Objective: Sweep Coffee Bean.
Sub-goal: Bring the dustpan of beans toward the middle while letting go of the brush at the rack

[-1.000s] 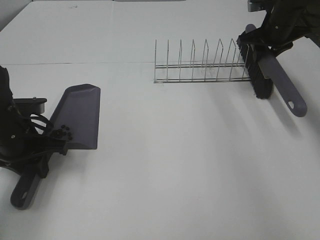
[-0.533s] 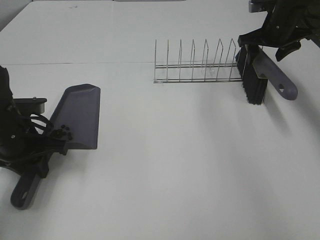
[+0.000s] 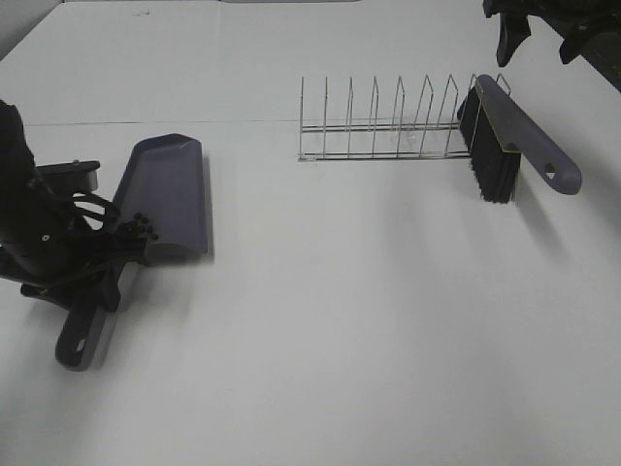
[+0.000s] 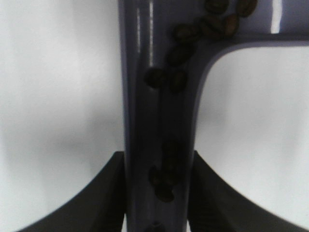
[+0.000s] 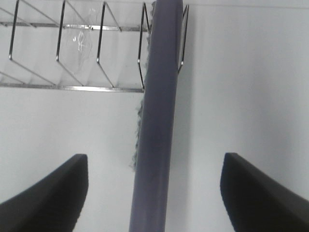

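While the left tool [image 4: 159,191] clamps the dustpan [image 3: 170,189] handle, the right tool [image 5: 154,191] gapes clear above the brush [image 3: 524,136].

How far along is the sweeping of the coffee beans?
Done: the coffee beans lie in the dustpan. The brush rests in the end slot of the rack, the right gripper open above it. In hand: the left gripper holds the dustpan's handle. Left, probably: setting the dustpan down.

high cam: down over whole table [image 3: 340,340] | left wrist: super close on dustpan handle [image 4: 159,121] | right wrist: over brush [image 5: 157,121] | high cam sees both too
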Tool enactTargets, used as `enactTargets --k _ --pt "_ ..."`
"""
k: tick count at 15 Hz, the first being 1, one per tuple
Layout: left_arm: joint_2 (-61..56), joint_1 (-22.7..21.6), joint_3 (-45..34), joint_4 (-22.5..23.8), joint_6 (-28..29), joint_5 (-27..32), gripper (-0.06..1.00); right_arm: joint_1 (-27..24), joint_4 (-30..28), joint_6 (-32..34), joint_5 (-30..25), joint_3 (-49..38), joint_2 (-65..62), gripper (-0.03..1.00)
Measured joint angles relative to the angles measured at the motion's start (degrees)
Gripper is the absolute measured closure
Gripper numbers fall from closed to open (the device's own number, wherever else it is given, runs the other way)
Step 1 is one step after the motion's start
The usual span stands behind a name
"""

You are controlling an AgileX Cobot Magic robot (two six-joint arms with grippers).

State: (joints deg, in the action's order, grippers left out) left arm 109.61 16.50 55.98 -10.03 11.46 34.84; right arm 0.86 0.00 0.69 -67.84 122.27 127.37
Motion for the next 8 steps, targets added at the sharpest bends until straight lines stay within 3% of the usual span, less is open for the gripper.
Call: enactTargets --k 2,5,8 --pt "0.46 4.41 4.76 -0.52 0.69 0.52 0.63 0.00 -0.34 0.00 -1.72 -0.57 -3.32 0.33" --pt "3.44 6.53 8.59 -1.09 1.03 2.35 0.63 0.00 -0.34 0.06 -1.78 -5.50 -9.22 0.33" --pt "7.33 7.96 10.66 -1.60 1.03 3.95 0.63 0.00 0.00 0.29 -1.78 -16.96 -18.45 0.33"
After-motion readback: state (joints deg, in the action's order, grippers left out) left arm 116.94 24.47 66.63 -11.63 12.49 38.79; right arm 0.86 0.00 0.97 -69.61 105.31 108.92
